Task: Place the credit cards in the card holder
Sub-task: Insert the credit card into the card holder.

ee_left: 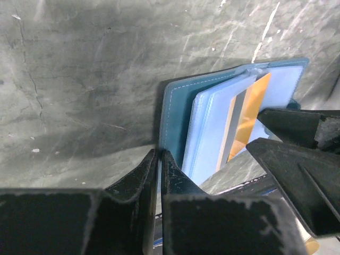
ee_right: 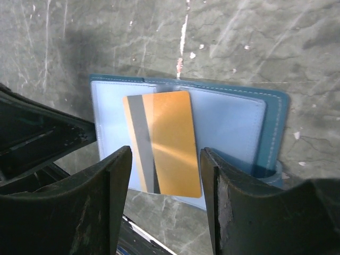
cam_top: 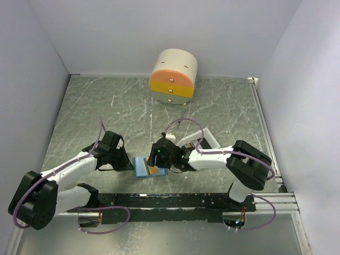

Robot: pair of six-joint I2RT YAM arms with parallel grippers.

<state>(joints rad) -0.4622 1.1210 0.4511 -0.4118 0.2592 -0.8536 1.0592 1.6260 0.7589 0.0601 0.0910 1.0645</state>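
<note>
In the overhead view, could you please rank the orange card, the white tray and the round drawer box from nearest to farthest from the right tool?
From the right tool:
1. Orange card, right at its tip, on the open card holder.
2. White tray, behind the right forearm.
3. Round drawer box, at the far wall.

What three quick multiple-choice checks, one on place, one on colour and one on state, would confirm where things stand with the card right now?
1. Where does the card holder lie?
A. At the far wall by the round drawer box
B. Between the two grippers near the front of the table
C. In the right rear corner

2. What colour is the credit card at the holder?
A. Orange with a grey stripe
B. Green
C. Plain white

3. How do the right gripper's jaws stand?
A. Clamped flat on the table
B. Shut with nothing between them
C. Apart, one on either side of the card

Answers: 1 B, the top view shows it between the left gripper and the right one. 2 A, the right wrist view shows orange and a grey stripe. 3 C, each jaw flanks one long edge of the card.
</note>
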